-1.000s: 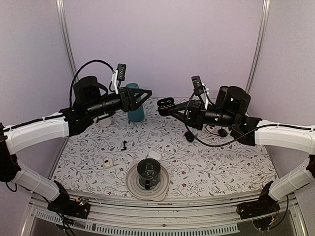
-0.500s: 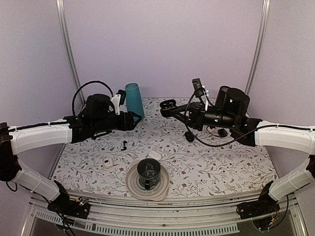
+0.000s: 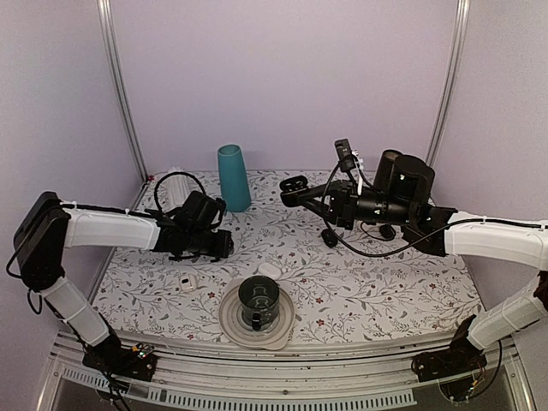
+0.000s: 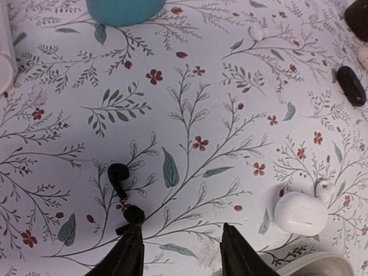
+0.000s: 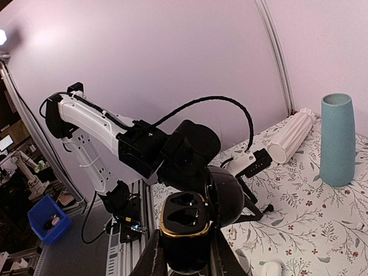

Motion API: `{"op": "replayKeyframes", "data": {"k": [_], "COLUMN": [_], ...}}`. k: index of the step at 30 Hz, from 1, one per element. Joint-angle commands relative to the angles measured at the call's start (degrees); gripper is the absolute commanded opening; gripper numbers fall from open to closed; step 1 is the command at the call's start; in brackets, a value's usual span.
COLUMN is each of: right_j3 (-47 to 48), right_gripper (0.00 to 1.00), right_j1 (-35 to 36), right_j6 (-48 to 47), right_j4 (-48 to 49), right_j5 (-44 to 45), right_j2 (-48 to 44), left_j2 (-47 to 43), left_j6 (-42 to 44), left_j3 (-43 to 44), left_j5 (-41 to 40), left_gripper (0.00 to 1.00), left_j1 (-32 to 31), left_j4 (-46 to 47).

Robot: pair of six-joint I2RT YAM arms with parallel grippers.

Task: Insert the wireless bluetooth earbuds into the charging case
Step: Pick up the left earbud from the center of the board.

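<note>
Reaching low over the floral-print table [image 4: 218,86], the left gripper [image 4: 179,253] has its two fingers part-way apart with only bare tabletop between them. Two glossy black earbuds [image 4: 119,174], hook-shaped, lie end to end on the table just ahead of the finger [image 4: 131,253] on the picture's left. That finger's tip is at or very near the nearer bud's lower end; whether they touch, the wrist view does not settle. Across the table, the right gripper [image 5: 185,259] is raised well above the surface, its fingers clamped on the sides of the charging case [image 5: 184,221], a black pod with a gold rim, its two dark wells facing the wrist camera. Near the left gripper sit a white case [image 4: 300,211], a small white piece [image 4: 324,187] against it, and the rim of a plate [image 4: 322,267] that carries a dark cup [image 3: 259,298]. A black oval pod [image 4: 351,85] lies farther off, and a teal vase [image 3: 231,177] stands upright at the table's back, a white ribbed cylinder [image 5: 290,138] lying near it
</note>
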Motion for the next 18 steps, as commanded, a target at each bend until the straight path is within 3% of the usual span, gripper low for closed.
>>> {"op": "replayKeyframes", "data": {"k": [1, 18], "right_j3": [-0.4, -1.2], "right_gripper": [0.03, 0.03], "right_j1": [-0.5, -0.7], "right_j6": [-0.6, -0.9], "right_j4": [-0.3, -1.2], "right_j5": [0.4, 0.8], "right_j2": [-1.5, -2.7], "left_j2": [3.8, 12.7], "left_j6": [-0.8, 1.5], "left_j3": [1.9, 6.4], "left_j5": [-3.9, -2.2], "left_gripper": [0.46, 0.4], "left_j1": [1.0, 6.9], "left_j4": [-3.3, -1.8]}}
